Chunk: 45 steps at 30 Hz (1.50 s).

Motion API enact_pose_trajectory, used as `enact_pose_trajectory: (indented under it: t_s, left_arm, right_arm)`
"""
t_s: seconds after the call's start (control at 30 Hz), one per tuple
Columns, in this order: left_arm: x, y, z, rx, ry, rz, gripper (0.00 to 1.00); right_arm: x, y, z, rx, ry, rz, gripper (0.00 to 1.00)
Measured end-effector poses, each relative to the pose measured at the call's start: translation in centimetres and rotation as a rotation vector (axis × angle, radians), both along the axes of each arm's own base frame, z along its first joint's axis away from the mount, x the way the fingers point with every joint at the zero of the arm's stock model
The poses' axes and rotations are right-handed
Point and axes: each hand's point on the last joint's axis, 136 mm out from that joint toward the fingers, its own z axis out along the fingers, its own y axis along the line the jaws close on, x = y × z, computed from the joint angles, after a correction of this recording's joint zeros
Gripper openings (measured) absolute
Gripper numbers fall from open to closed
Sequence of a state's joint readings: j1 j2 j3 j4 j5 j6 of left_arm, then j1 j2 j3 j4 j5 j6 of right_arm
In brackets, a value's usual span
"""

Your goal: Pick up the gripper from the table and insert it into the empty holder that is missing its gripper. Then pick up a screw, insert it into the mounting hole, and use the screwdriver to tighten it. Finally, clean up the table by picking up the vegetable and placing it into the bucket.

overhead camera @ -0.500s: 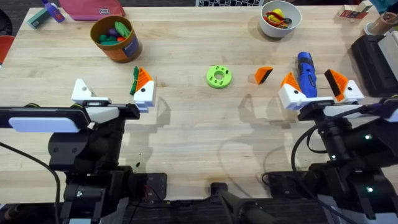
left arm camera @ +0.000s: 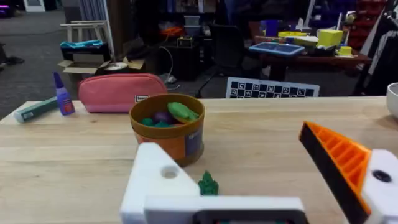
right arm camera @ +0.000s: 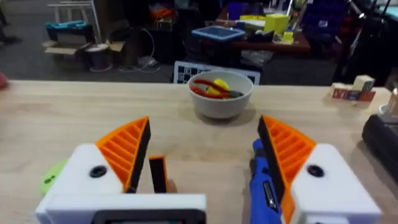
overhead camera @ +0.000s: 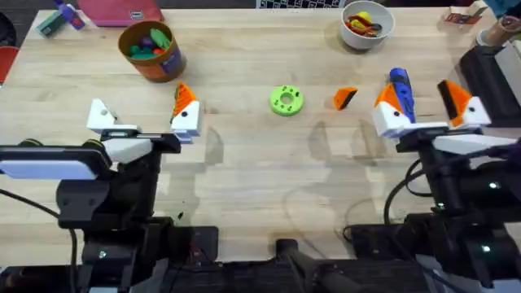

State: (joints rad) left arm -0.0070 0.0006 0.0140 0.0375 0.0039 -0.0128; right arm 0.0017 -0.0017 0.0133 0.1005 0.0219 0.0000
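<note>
Left tool (overhead camera: 140, 115) lacks one pad — spare pad (overhead camera: 345, 98) on table.

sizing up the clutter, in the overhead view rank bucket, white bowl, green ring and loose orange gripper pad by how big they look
1. bucket
2. white bowl
3. green ring
4. loose orange gripper pad

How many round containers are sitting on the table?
2. An orange bucket holding colourful vegetables stands at the far left of the table, and a white bowl with red and yellow things inside sits at the far right. Others could lie beyond the views.
</note>
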Motion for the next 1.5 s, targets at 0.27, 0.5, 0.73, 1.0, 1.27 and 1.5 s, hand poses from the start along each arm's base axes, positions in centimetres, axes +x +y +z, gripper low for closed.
enact_pose_trajectory:
  t_s: [0.27,0.5,0.73,1.0,1.27,1.5]
  left_arm:
    - [-1.2,0.3,5.1,-0.001,0.082,0.018,0.985]
    - [0.1,1.3,8.0,-0.001,0.394,0.063,0.985]
    - [3.0,1.6,5.6,0.003,0.830,0.072,0.985]
    - [5.0,1.7,1.0,0.006,1.189,0.067,0.986]
    - [5.6,1.7,-2.2,0.007,1.313,0.066,0.985]
    - [5.0,2.0,-2.4,0.006,1.340,0.052,0.985]
  right_arm:
    - [-1.2,0.0,5.7,-0.009,-0.009,0.000,0.994]
    - [-1.0,-0.1,7.5,-0.010,0.263,-0.002,0.994]
    - [0.7,-0.1,7.1,-0.014,0.577,0.000,0.994]
    - [0.5,-0.1,5.2,-0.015,0.914,0.002,0.993]
    - [1.3,-0.1,3.2,-0.015,1.046,0.003,0.994]
    - [1.3,-0.1,3.0,-0.015,1.057,0.003,0.994]
